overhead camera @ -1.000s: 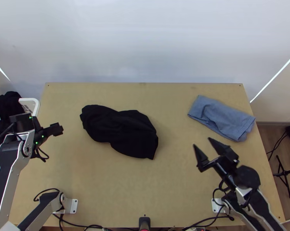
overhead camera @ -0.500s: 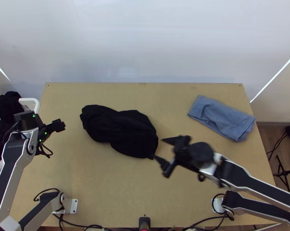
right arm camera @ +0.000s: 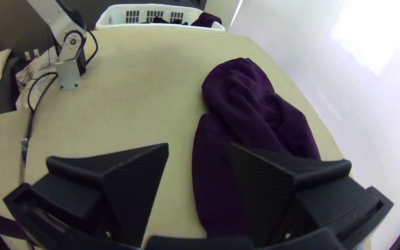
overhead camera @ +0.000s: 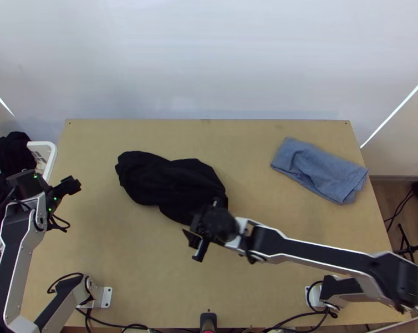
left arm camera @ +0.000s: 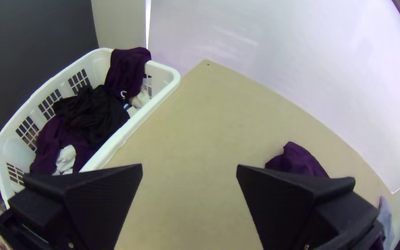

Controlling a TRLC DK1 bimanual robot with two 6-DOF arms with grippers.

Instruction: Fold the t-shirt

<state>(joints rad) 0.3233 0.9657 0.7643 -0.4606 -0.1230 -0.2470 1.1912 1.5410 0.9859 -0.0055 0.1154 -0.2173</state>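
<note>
"How does the t-shirt (overhead camera: 164,183) look?"

"Dark, bunched, narrowed midway, lying left of centre on the table (overhead camera: 264,166), nearer the far edge. My right pincer (overhead camera: 192,228), half open and empty, is at its near right end; my left pincer (overhead camera: 70,186), spread and empty too, is by the left edge."

"And around?"

"Blue cloth (overhead camera: 320,171) near the far right corner, white laundry basket (overhead camera: 52,152) on the left, pale wall (overhead camera: 209,61) beyond."

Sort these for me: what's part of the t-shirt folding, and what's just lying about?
For the job:
- dark cloth, bunched on the table, most likely the t-shirt
- right gripper, open, at the cloth
- left gripper, open, near the basket

Lying about, it seems:
- blue cloth, on the table's right side
- basket with clothes in it
</note>
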